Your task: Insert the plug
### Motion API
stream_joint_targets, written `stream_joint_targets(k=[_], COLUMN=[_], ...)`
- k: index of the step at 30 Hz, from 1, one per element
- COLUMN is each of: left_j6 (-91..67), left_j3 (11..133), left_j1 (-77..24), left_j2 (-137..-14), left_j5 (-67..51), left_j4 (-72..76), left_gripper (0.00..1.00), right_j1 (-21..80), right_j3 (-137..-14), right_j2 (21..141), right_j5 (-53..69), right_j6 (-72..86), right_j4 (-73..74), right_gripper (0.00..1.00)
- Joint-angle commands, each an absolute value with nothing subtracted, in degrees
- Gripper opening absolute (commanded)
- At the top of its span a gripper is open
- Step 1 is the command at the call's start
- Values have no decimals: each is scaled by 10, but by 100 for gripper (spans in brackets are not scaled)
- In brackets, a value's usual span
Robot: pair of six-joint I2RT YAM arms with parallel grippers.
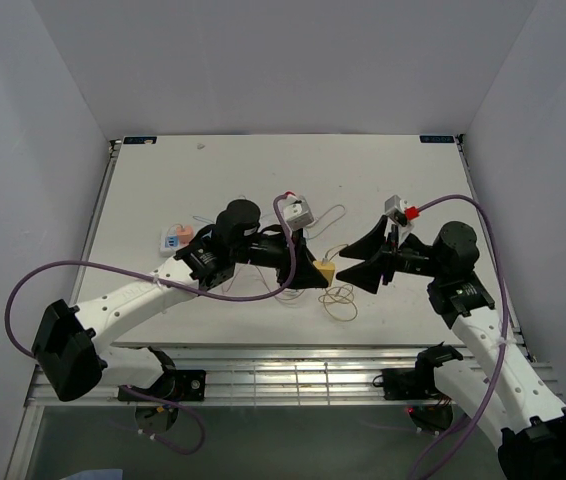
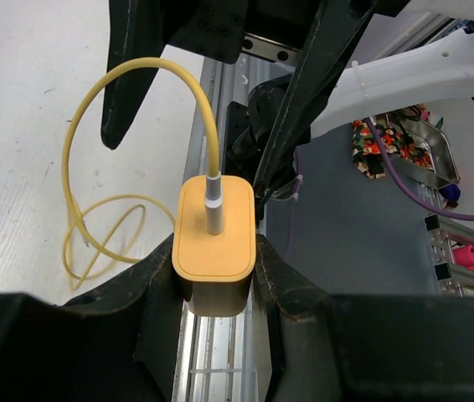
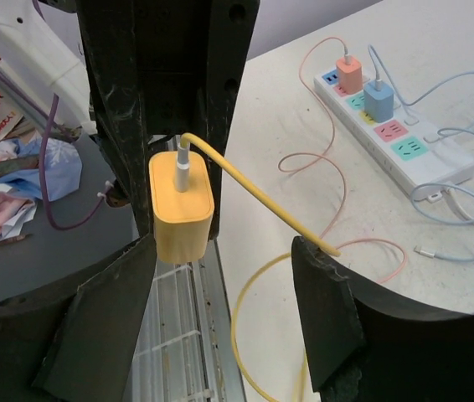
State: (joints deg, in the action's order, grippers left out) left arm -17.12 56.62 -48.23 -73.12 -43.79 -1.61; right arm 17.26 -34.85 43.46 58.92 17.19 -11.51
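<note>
Yellow charger plug [image 2: 213, 243], cable attached, was clamped between the left gripper [image 2: 215, 285] fingers above the table [image 1: 263, 170]. The right gripper [image 3: 224, 247] faced it, jaws spread. The power strip [image 3: 388, 130] lay well apart.

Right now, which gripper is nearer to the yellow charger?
Left. The left gripper is clamped on the yellow charger, its fingers pressing both sides. The right gripper hangs open just in front of it.

Centre of white table surface [image 1: 413, 180]: small yellow plastic charger block [image 1: 324, 271] in left tool [image 1: 313, 274], right tool [image 1: 349, 262] just right; thin yellow cable [image 1: 341, 301] coiled nearer; white power strip [image 1: 175, 240] far left
</note>
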Motion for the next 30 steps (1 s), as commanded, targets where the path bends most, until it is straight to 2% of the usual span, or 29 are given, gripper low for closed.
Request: stream_joint_targets(k=[1,8,22,24,27,30], left_j6=[-177,-181,-189,-190,-192,-192], left_j3=[580,588,591,590,590,589], left_j1=[-483,-483,-483,-483,-483,-483], left_j2=[-726,-743,-746,-746,-746,-745], left_j5=[-472,-479,-476,-478,-482,-486], left_j4=[-7,-4,11,11,18,29], left_gripper=[0,0,0,0,0,0], right_j1=[171,174,221,223,227,228], right_j3=[-333,-321,-317,-318,-321,-323], right_j2=[439,446,471,474,480,484], right_j5=[621,629,594,588,591,589], right_j6=[219,272,277,277,276,271], right_j4=[-212,-276,-276,-274,-269,-261], right_gripper=[71,70,66,60,58,51])
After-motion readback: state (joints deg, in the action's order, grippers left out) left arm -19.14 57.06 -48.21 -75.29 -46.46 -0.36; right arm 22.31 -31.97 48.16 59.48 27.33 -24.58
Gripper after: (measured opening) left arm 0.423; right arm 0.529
